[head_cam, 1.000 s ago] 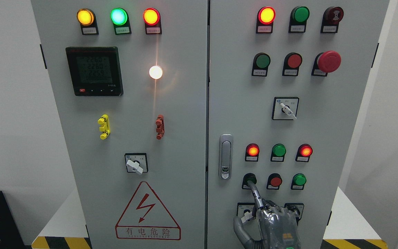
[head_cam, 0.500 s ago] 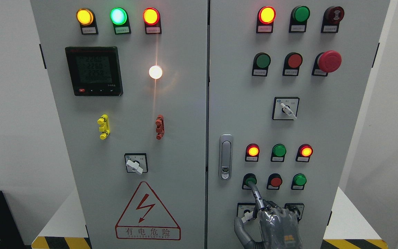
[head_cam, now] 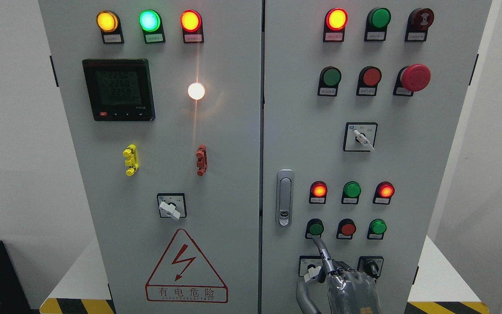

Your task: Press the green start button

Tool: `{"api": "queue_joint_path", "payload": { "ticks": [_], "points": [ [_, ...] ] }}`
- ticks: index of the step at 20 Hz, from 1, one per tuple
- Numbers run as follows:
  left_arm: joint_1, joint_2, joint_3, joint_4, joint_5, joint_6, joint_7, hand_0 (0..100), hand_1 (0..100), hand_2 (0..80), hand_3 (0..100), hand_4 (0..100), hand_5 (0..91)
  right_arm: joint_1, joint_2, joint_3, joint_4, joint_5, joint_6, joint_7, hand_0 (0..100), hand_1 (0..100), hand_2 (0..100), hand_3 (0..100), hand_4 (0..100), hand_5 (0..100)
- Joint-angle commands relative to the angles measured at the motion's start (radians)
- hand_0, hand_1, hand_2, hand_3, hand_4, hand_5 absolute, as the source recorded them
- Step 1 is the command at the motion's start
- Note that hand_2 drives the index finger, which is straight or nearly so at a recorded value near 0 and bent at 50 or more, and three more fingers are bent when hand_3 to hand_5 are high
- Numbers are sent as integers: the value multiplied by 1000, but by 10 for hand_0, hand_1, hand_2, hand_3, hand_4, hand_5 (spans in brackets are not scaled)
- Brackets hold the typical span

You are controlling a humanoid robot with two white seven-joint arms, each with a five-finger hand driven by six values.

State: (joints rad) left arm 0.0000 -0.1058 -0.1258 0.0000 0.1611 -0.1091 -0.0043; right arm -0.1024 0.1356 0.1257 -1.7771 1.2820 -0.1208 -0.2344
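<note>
Round green button [head_cam: 316,228], metallic hand [head_cam: 342,283]

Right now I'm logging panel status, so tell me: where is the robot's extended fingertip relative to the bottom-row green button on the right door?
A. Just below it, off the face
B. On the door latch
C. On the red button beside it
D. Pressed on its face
A. The right hand points its fingertip just under the green button, whose face shows uncovered.
</note>
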Motion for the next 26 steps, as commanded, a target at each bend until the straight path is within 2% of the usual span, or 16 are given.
{"api": "queue_joint_path", "payload": {
  "ticks": [1, 6, 10, 12, 14, 19, 23, 26],
  "points": [
    [-28, 0, 0, 29, 0, 0, 0, 120, 556, 0, 0, 0, 0, 49, -1, 25, -87, -56, -16, 7, 680, 411, 0, 647, 712, 780],
    [-28, 0, 0, 29, 0, 0, 0, 120, 556, 0, 0, 0, 0, 75, 1, 34, -136, -203, -62, 18, 579, 362, 0, 616, 695, 738],
    [-28, 0, 0, 29, 0, 0, 0, 120, 556, 0, 0, 0, 0, 92, 1, 37, -177, -364, -72, 98, 485, 321, 0, 550, 637, 663],
    [-28, 0, 0, 29, 0, 0, 0, 120, 556, 0, 0, 0, 0, 93, -1, 35, -195, -414, -72, 124, 394, 298, 0, 441, 505, 520],
    [-26, 0, 0, 29, 0, 0, 0, 120, 556, 0, 0, 0, 0, 95, -1, 34, -205, -449, -74, 138, 334, 282, 0, 382, 428, 444],
    [-26, 0, 0, 29, 0, 0, 0, 120, 556, 0, 0, 0, 0, 96, -1, 25, -208, -558, -95, 197, 206, 254, 0, 263, 284, 278],
    [-28, 0, 0, 29, 0, 0, 0, 120, 556, 0, 0, 0, 0, 96, -1, -3, -208, -630, -106, 227, 20, 239, 0, 175, 171, 140],
    [-28, 0, 0, 29, 0, 0, 0, 120, 556, 0, 0, 0, 0, 96, -1, -6, -211, -708, -103, 245, 0, 227, 0, 129, 129, 91]
  ]
}}
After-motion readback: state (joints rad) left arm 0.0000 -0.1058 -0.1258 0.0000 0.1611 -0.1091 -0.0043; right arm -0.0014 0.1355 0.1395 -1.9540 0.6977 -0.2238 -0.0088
